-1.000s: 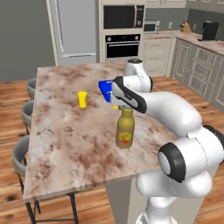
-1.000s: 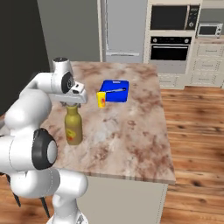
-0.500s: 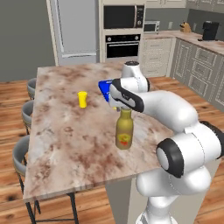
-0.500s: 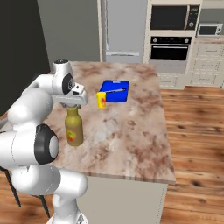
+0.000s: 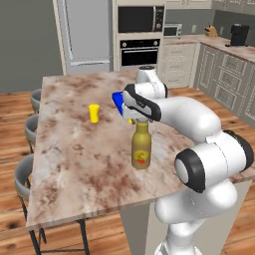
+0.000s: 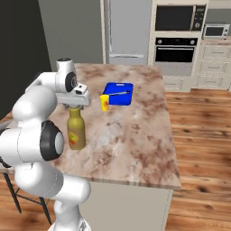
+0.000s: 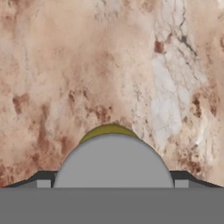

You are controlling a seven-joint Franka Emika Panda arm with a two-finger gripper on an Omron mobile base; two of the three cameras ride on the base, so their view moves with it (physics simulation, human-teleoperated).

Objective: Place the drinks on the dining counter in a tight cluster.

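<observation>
one tall amber-yellow bottle with grey cap (image 5: 141, 148) stands upright on the brown-pink marbled dining counter (image 5: 74, 164), the two-finger gripper (image 5: 140, 119) around its cap. beyond: two yellow cups (image 5: 93, 113), one blue tray (image 6: 118, 93).

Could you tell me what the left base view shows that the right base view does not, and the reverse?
Left base view alone: a second yellow cup standing by itself toward the stool side of the counter, and the grey stools along that edge. Right base view alone: the whole blue board with a utensil lying on it, and the bare far half of the counter. Both show the amber bottle standing upright with the gripper at its cap, a yellow cup by the board, the fridge and the ovens.
</observation>
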